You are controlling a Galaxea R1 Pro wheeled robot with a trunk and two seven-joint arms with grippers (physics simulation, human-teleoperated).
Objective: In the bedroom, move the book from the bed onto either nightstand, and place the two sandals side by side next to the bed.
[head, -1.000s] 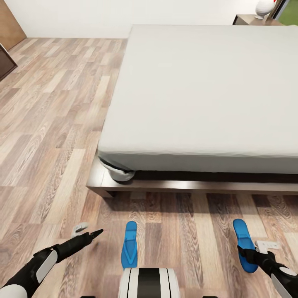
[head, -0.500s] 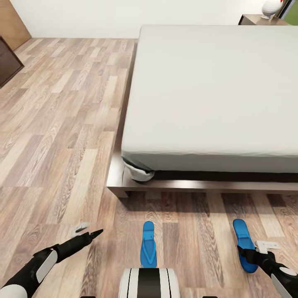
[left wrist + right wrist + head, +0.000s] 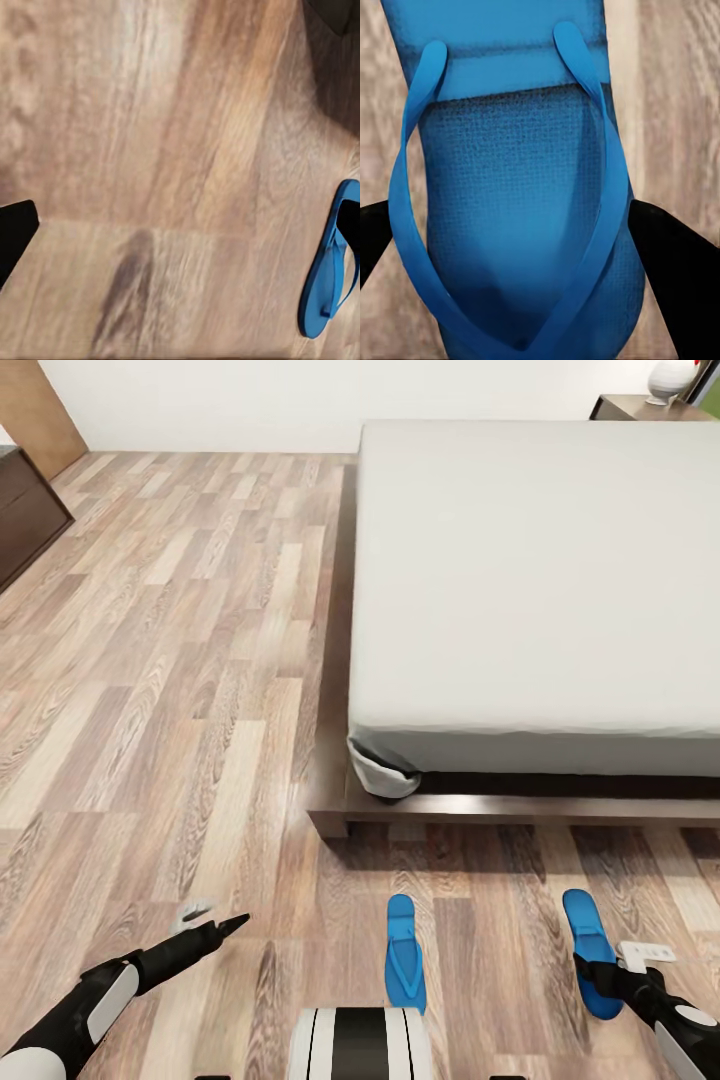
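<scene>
A: Where do the two bright blue flat flip-flops lie?

B: One sandal point(image 3: 405, 959) lies on the light wood-plank floor point(image 3: 180, 690), near the robot's trunk, just in front of the near left corner of the large low bed point(image 3: 540, 580) with its dark brown frame and plain light grey mattress. The other sandal point(image 3: 590, 950) is well apart to the right, at the right gripper point(image 3: 598, 972).

A: Does that gripper have it?

B: In the right wrist view the black fingers point(image 3: 671, 262) stand on either side of the blue sole point(image 3: 521, 217), closed against its edges.

A: And the left gripper point(image 3: 225, 928)?

B: It hangs over bare planks at the near left, its fingers spread wide open and holding nothing. A dark brown glossy cabinet point(image 3: 640, 405) stands far left across the floor from the bed.
</scene>
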